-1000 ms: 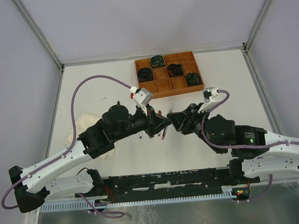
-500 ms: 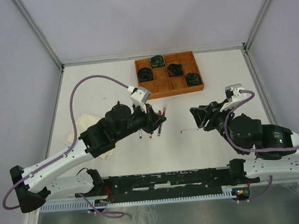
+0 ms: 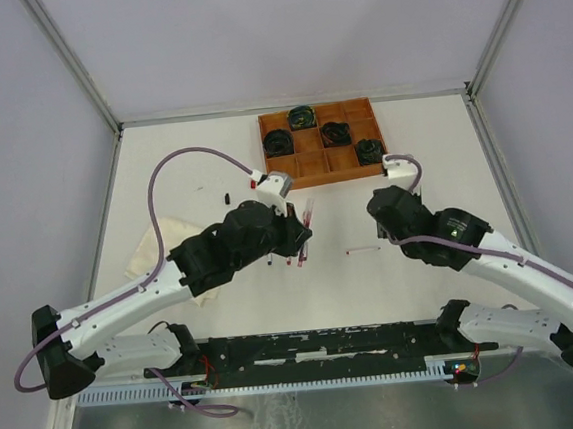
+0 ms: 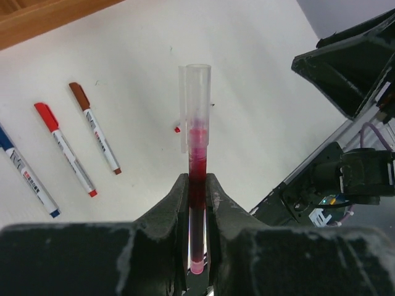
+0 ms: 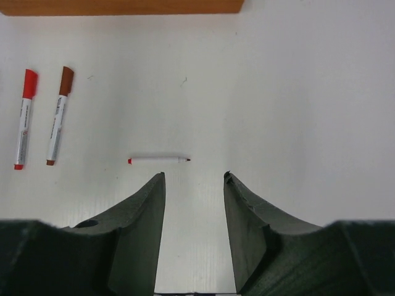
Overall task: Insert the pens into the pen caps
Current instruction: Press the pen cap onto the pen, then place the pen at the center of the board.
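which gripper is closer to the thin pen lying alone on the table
right. the right gripper is open just short of the pen; the left gripper, holding a red tube, is farther off left

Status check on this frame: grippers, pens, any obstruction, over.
Left gripper shut on red pen. Right gripper open, empty, facing loose white pen. Red-capped pen, brown-capped pen aside, nothing blocking.

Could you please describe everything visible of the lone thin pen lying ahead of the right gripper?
The thin pen is a slim white barrel, plastic by its look, with a small red end and a fine dark tip, no cap on it. It lies flat on the white table, crosswise ahead of the open fingers of the right gripper, touching neither.
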Tool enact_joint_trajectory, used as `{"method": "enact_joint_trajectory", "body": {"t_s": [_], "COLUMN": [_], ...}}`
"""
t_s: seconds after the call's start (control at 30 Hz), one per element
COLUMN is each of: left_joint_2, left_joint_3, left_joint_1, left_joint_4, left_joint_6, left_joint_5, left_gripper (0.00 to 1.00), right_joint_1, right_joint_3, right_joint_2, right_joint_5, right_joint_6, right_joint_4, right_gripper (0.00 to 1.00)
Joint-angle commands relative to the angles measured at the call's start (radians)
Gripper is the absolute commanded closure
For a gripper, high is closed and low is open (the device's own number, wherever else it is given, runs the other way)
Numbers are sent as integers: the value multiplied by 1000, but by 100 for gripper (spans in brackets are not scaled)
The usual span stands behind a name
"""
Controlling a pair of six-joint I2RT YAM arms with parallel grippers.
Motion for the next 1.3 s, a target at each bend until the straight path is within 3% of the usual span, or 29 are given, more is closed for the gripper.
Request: {"method": "enact_joint_trajectory", "body": {"t_s": [0.0, 0.13, 0.27, 0.6, 0.8, 1.27], "left_joint_2": [43, 134, 240, 579, 768, 953], "left_joint_3": [-16, 13, 46, 230, 381, 497], "left_joint_1": [2, 1, 2, 2, 6, 48], "left_joint_4": [-9, -37, -41, -83, -149, -200], "left_joint_6": [-135, -177, -197, -223, -244, -258], "left_joint_5": [-88, -97, -123, -197, -255, -286], "left_gripper": [97, 97, 97, 97, 97, 97], "right_joint_1": [-200, -372, -435, -437, -437, -437], "right_joint_3": [-95, -211, -313, -418, -398, -385], "right_joint_2": [-58, -93, -160, -320, -369, -430], "right_joint_5": [-324, -558, -693, -784, -796, -900], "right_joint_6": [-57, -20, 28, 72, 53, 23], "right_joint_4": [164, 239, 296, 283, 216, 140], "right_gripper": [49, 47, 42, 30, 30, 30]}}
